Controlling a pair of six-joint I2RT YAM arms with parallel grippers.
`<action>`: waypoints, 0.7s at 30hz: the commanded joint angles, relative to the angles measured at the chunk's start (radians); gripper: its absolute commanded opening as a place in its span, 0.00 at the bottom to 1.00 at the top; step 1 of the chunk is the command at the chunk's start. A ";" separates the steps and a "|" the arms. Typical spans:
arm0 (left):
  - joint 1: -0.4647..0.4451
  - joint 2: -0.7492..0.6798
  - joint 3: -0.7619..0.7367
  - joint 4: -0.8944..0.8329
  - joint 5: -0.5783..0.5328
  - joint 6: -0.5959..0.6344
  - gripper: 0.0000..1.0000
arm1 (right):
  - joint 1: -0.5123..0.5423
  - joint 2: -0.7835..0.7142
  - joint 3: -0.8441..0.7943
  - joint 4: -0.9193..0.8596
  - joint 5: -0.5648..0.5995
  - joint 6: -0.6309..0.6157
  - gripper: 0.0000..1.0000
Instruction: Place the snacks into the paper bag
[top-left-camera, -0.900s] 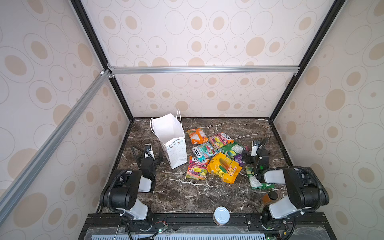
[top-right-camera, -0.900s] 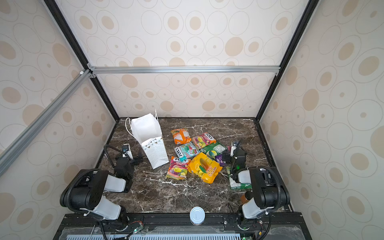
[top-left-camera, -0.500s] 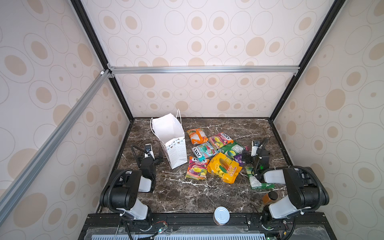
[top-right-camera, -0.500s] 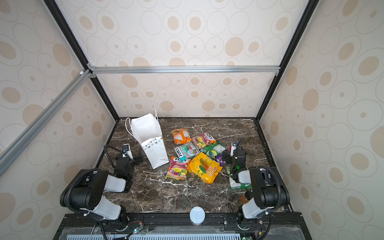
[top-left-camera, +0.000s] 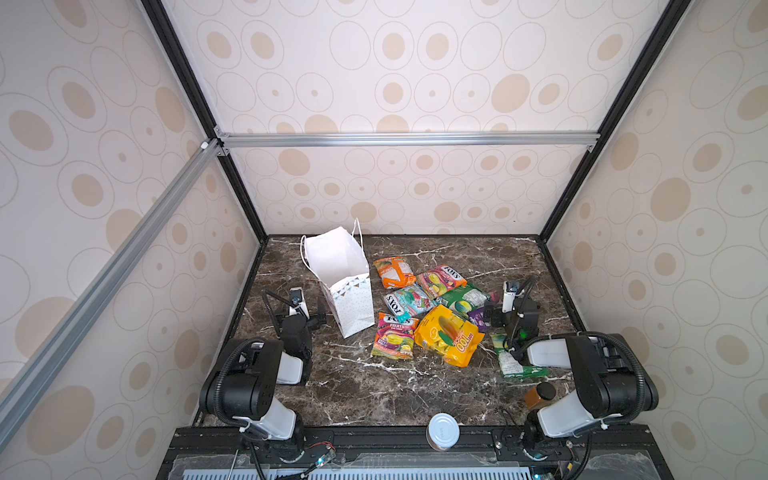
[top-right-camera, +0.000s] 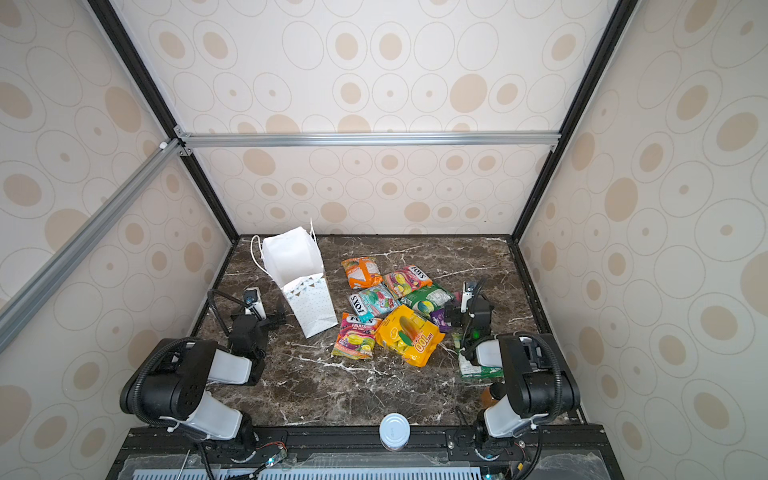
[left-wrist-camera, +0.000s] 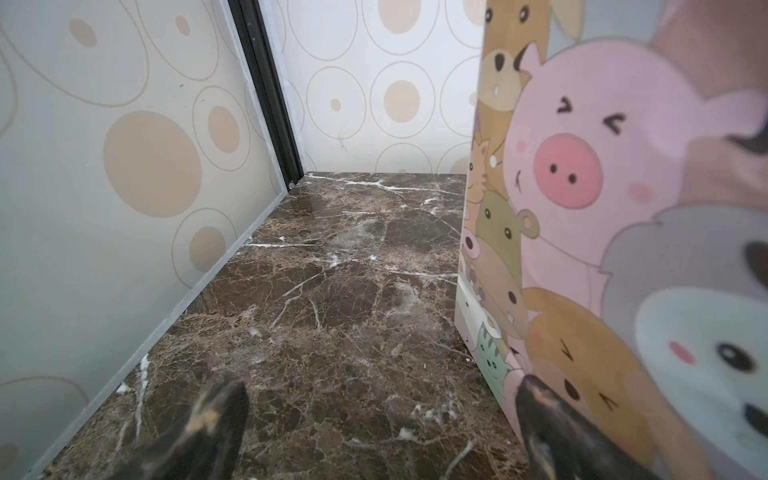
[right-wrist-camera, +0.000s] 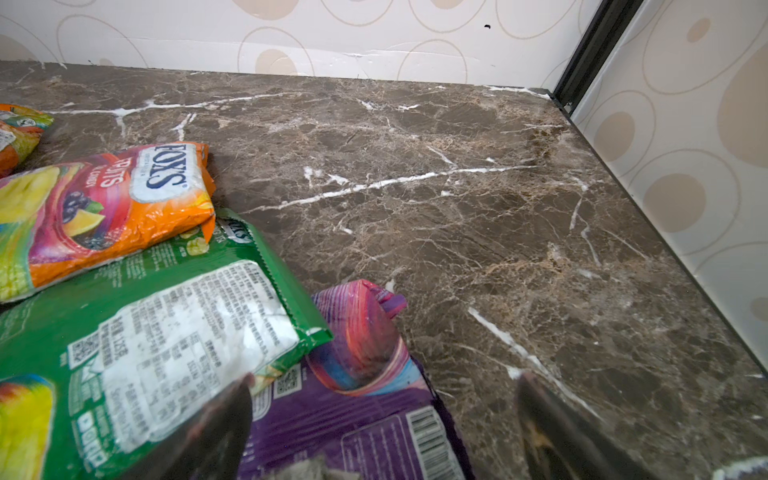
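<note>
Two empty grippers stood wide open: the left gripper (left-wrist-camera: 382, 382) beside the upright paper bag (top-left-camera: 351, 303), seemingly to steady it, the right gripper (right-wrist-camera: 384, 380) over a purple packet (right-wrist-camera: 353, 428) among snacks (top-left-camera: 449, 340) scattered on the marble tabletop (top-left-camera: 374, 395).

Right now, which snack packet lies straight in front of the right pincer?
The purple packet: in the right wrist view it shows between the tips of the open right pincer, partly under the green packet. No other packet is purple.
</note>
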 joint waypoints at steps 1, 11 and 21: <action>0.006 -0.005 0.020 0.028 0.011 0.018 1.00 | -0.005 -0.005 0.018 0.006 -0.010 -0.003 1.00; 0.007 -0.009 0.013 0.035 0.010 0.018 1.00 | -0.005 -0.019 0.035 -0.018 0.001 -0.004 1.00; 0.009 -0.243 0.228 -0.597 -0.280 -0.185 1.00 | -0.002 -0.263 0.238 -0.493 -0.065 0.081 0.99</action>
